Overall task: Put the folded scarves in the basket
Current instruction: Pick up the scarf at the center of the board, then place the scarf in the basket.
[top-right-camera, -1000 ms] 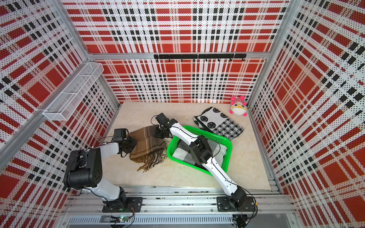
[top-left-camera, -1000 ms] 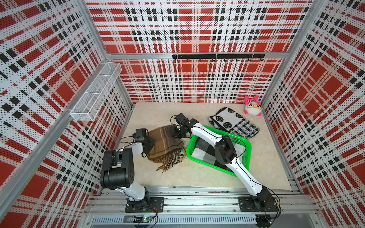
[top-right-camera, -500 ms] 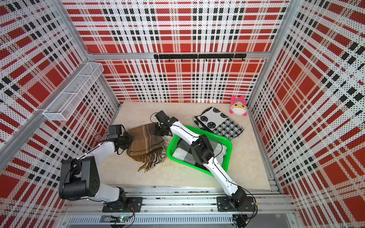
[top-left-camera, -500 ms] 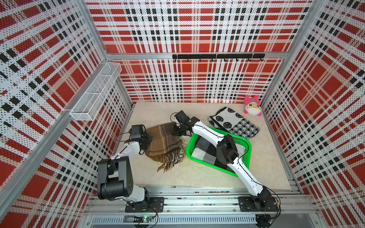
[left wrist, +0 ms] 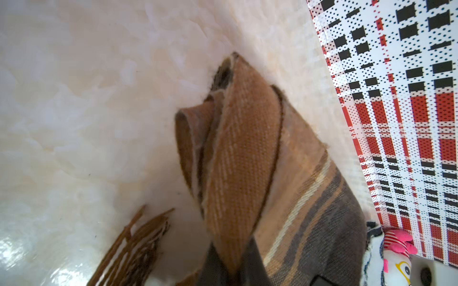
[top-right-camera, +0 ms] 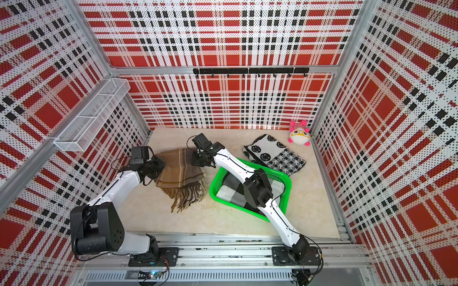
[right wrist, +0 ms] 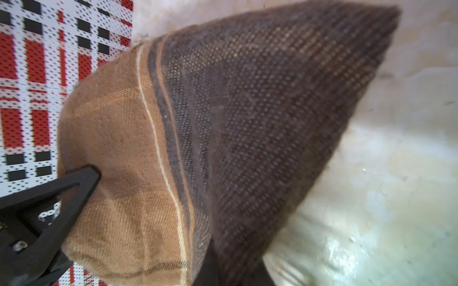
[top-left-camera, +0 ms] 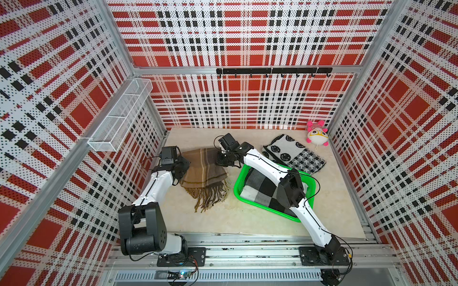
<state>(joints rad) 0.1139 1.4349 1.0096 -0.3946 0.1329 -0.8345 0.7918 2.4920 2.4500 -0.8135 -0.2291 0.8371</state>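
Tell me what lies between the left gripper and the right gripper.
The brown striped scarf spans the whole stretch in both top views. The left gripper is shut on one edge of it and the right gripper on the opposite edge.

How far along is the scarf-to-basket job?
Done: brown scarf folded, held up beside the green basket. In hand: left claw and right claw shut on its opposite edges, fringe on the table. Left: lift it in and release; a checked cloth already lies inside.
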